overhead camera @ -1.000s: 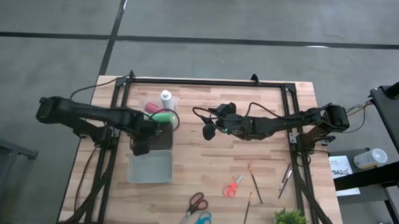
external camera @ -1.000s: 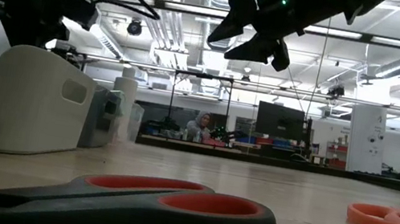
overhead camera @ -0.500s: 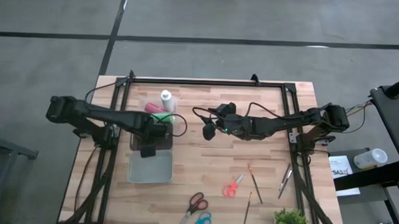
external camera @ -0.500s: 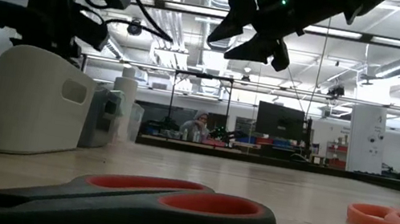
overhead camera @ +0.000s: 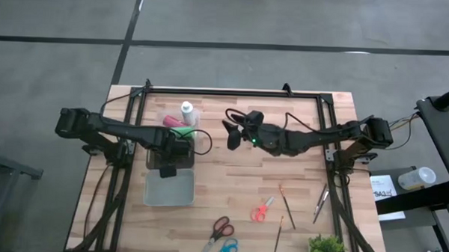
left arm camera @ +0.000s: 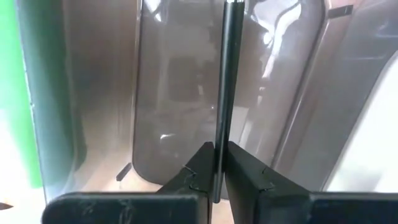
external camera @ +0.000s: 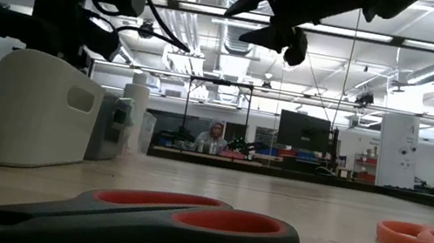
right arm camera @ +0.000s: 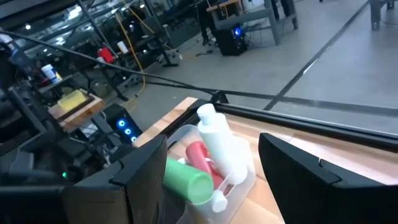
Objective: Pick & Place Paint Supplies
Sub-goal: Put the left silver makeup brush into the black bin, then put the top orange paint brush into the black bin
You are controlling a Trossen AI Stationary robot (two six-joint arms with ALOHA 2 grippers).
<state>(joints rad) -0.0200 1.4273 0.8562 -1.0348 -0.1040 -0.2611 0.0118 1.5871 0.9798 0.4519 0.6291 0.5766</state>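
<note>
Left wrist view showed a thin dark brush (left arm camera: 225, 93) pinched upright between the left gripper's (left arm camera: 219, 163) closed fingers, hanging inside a clear plastic bin (left arm camera: 174, 87). From above, that left gripper (overhead camera: 169, 149) sat over the clear bin (overhead camera: 153, 159), just beside the green bottle (overhead camera: 182, 131), red bottle (overhead camera: 169, 121) and white bottle (overhead camera: 186, 110) lying together in a separate bin just beyond. A white tray (overhead camera: 169, 188) lay just nearer than the bin. The right gripper (overhead camera: 232, 134) hovered with fingers apart above the table's (overhead camera: 297, 181) middle, near the bottles, holding nothing. More brushes (overhead camera: 284, 205) lay well apart toward the right front, near orange scissors (overhead camera: 261, 210).
</note>
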